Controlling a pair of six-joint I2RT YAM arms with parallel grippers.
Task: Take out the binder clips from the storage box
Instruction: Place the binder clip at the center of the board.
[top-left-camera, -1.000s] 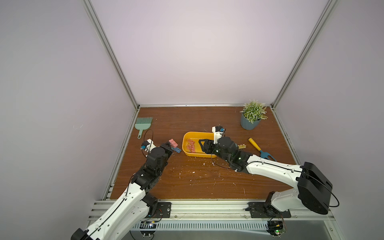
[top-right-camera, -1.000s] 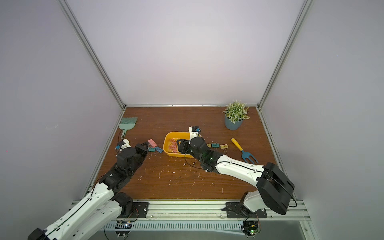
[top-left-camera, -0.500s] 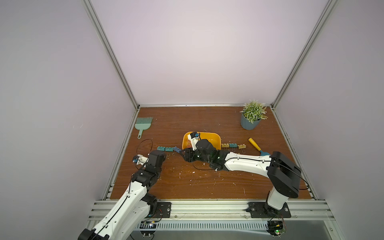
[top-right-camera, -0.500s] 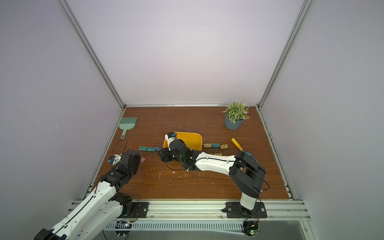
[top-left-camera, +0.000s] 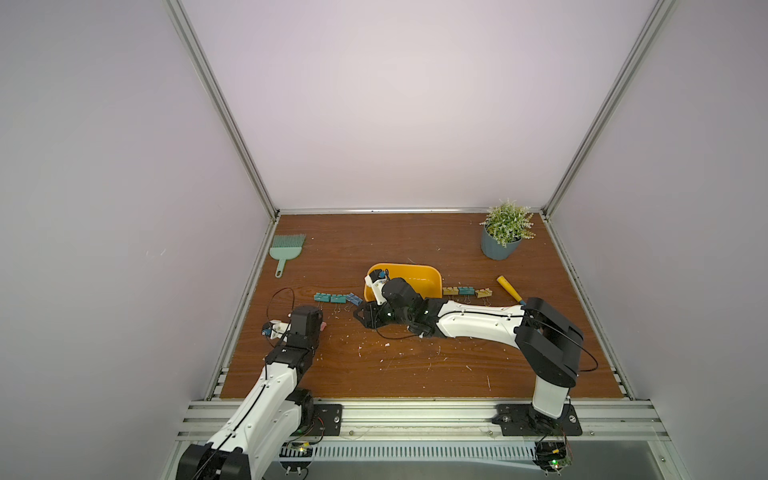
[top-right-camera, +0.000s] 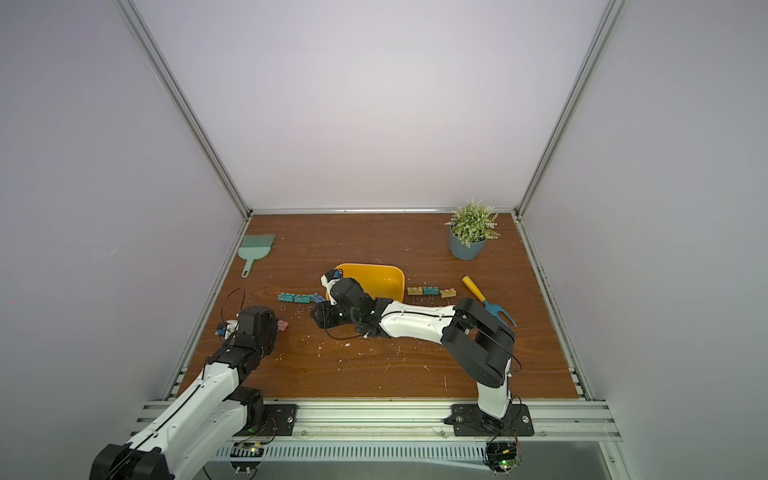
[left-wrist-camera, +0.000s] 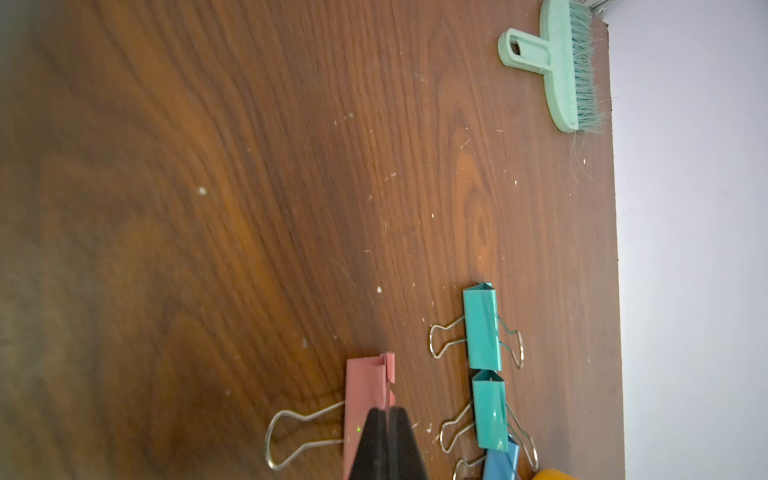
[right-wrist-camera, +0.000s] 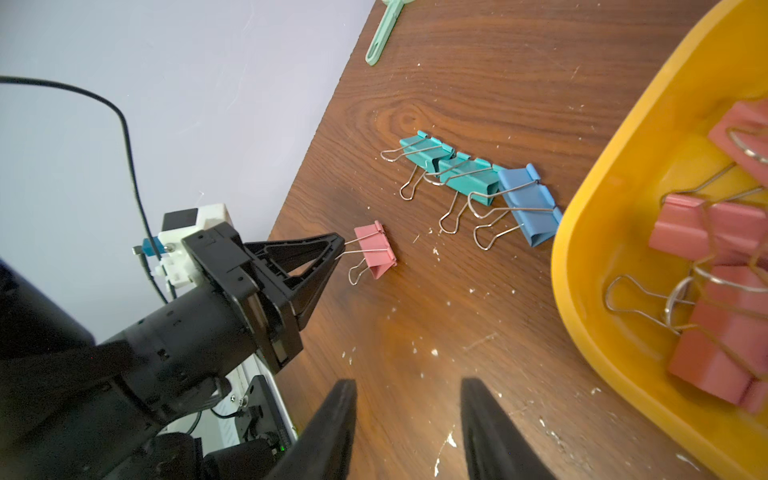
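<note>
Binder clip (right-wrist-camera: 376, 249), handle pinched in left pincer (right-wrist-camera: 341, 245), seems meant for row (right-wrist-camera: 469, 183) at box's (right-wrist-camera: 590, 232) nine o'clock; right pincer (right-wrist-camera: 407, 384) half-open, empty.

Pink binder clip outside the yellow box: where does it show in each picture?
Both top views: pink binder clip, left of centre.
Left wrist: bottom edge, middle.
Right wrist: left of centre, handle in the left end effector.
Shared landmark: the teal clips near it.
</note>
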